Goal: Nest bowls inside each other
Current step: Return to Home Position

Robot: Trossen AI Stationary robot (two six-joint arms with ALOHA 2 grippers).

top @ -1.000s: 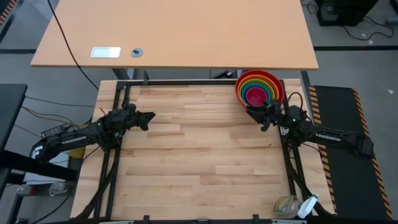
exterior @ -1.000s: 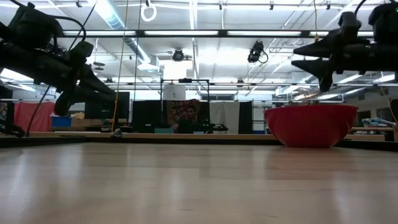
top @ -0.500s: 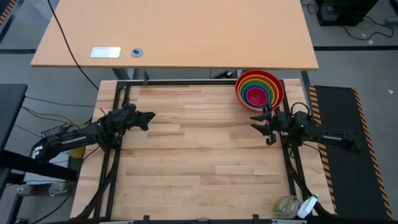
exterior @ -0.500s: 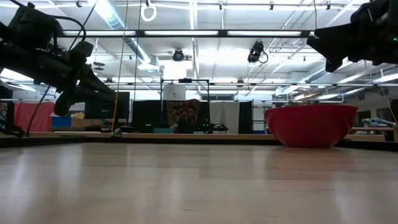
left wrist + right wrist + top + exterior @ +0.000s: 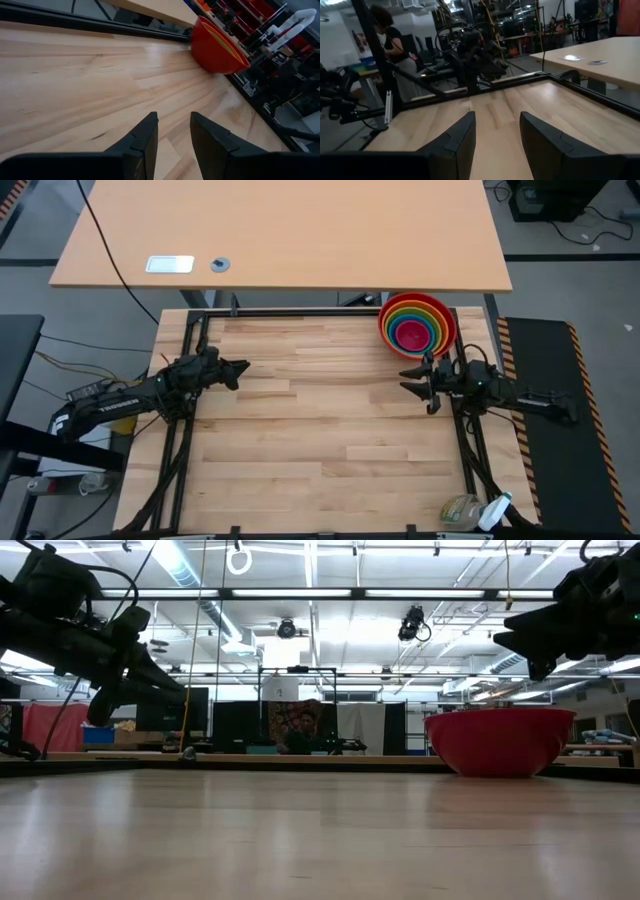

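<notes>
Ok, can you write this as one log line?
bowls: six nested, red outermost | left gripper: open, empty | right gripper: open, empty

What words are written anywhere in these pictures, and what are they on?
"TROSSEN": white letters on the left arm, seen from above.
Right arm: white marks, too small to read.
White card on the tan desk: too blurred to read.
Bowls: no writing shows.
</notes>
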